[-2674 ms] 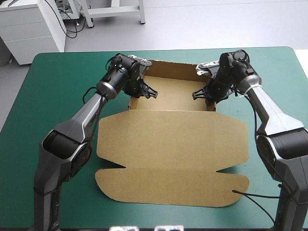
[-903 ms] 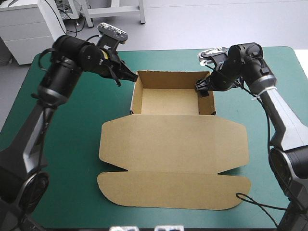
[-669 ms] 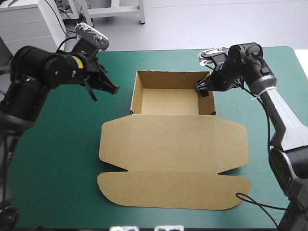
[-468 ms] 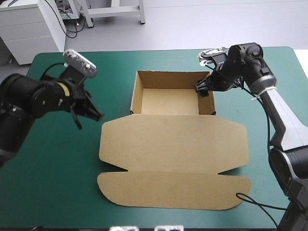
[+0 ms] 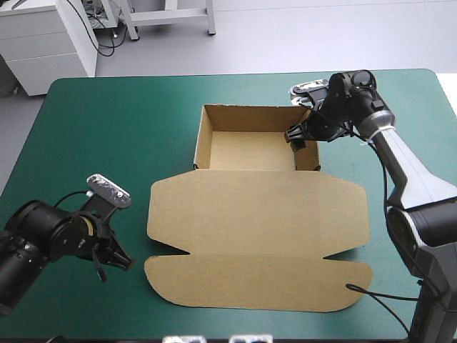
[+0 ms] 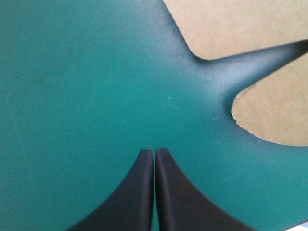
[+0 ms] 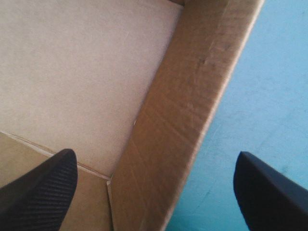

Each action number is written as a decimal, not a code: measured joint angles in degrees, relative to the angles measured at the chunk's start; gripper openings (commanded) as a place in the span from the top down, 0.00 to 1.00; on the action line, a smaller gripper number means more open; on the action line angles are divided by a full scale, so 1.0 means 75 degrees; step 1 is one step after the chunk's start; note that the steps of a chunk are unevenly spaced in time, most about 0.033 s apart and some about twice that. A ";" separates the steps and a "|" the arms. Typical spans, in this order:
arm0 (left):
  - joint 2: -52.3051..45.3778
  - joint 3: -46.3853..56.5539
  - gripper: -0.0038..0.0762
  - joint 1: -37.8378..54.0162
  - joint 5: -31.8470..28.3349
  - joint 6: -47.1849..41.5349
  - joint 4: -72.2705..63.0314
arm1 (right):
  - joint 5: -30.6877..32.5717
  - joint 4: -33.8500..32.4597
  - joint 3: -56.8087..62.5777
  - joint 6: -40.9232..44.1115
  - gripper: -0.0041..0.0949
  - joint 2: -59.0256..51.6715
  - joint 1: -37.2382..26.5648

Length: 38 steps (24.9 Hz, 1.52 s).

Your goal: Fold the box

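Note:
The brown box (image 5: pixel 253 150) stands as an open tray at the table's far middle, walls up. Its lid (image 5: pixel 257 214) lies flat toward the front, with a front flap (image 5: pixel 257 282). My right gripper (image 5: pixel 298 137) is open at the tray's far right corner. In the right wrist view (image 7: pixel 154 192) it straddles the right wall (image 7: pixel 192 96), one finger inside and one outside. My left gripper (image 5: pixel 118 263) is shut and holds nothing, low over the teal-green cover at the front left. In the left wrist view (image 6: pixel 154 154) the notch between lid (image 6: pixel 240 24) and flap (image 6: pixel 276 115) lies ahead of it.
The teal-green cover (image 5: pixel 93 143) runs round the box on every side. The lid's front flap reaches close to the table's front edge. My left arm (image 5: pixel 43 246) sits near the table's front left corner.
My left gripper has left the tray's far left corner, swung back to the front left of the table and shut. My right gripper has stayed at the tray's right wall, shifting only slightly.

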 measured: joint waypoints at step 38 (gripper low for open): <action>-0.1622 0.0277 0.96 0.0000 -0.0007 -0.1042 0.0018 | 0.0012 -0.0459 -0.2033 -0.0630 0.98 0.1004 -0.4024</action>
